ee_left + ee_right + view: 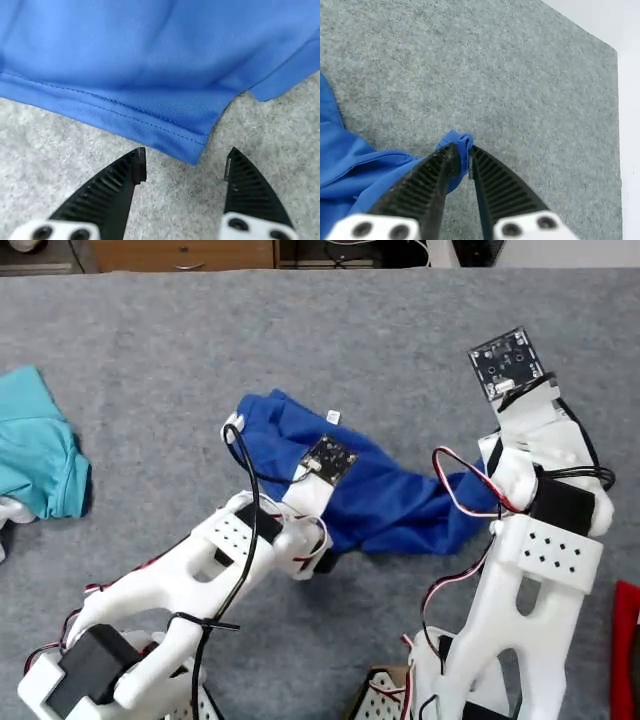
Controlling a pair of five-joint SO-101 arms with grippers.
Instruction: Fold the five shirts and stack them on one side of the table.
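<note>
Blue shirt (pixel 400 502) lies bunched in the middle of my grey table (pixel 150 360), and I see my right tool (pixel 465 149) pinched tight on its corner, my left tool (pixel 186 159) wide apart by its hem, and a teal shirt (pixel 40 455) well apart at the table's edge.

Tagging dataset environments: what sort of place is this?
Probably a robotics lab bench, not a home: grey felt-covered table, left arm and right arm set side by side, blue shirt as test item, wooden drawers behind.
</note>
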